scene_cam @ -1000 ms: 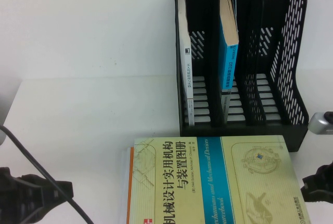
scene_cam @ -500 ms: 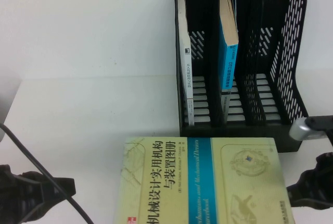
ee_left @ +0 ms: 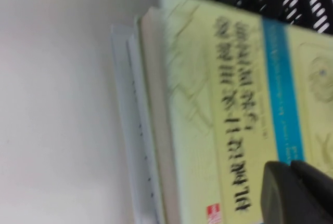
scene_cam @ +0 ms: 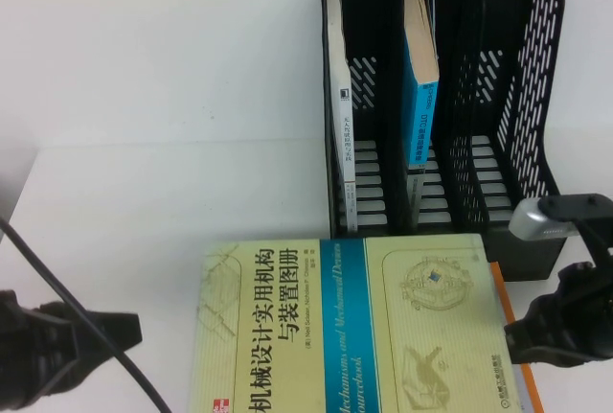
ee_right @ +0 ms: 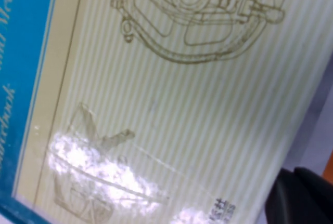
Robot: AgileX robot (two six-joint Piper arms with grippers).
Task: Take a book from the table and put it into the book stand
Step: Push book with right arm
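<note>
The pale yellow-green book (scene_cam: 354,327) lies flat at the front of the white table (scene_cam: 144,193), on top of a white book whose orange edge (scene_cam: 506,303) shows at its right. The black book stand (scene_cam: 532,78) stands just behind it. My right gripper (scene_cam: 527,341) is shut and sits against the book's right edge; the right wrist view shows the cover (ee_right: 171,94) beside the gripper (ee_right: 307,193). My left gripper (scene_cam: 134,332) is shut, raised above the table, a little left of the book. The left wrist view shows the gripper (ee_left: 291,182) before the cover (ee_left: 223,104).
A white-spined book (scene_cam: 340,97) and a smaller blue-spined book (scene_cam: 421,78) stand upright in the stand's two left slots. The lower white book (ee_left: 130,120) sticks out past the top book's right side. A black cable (scene_cam: 77,308) crosses my left arm.
The yellow-green book has slid left across the lower book, uncovering its orange edge on the right. My right gripper has moved left with it. My left gripper has barely moved.
</note>
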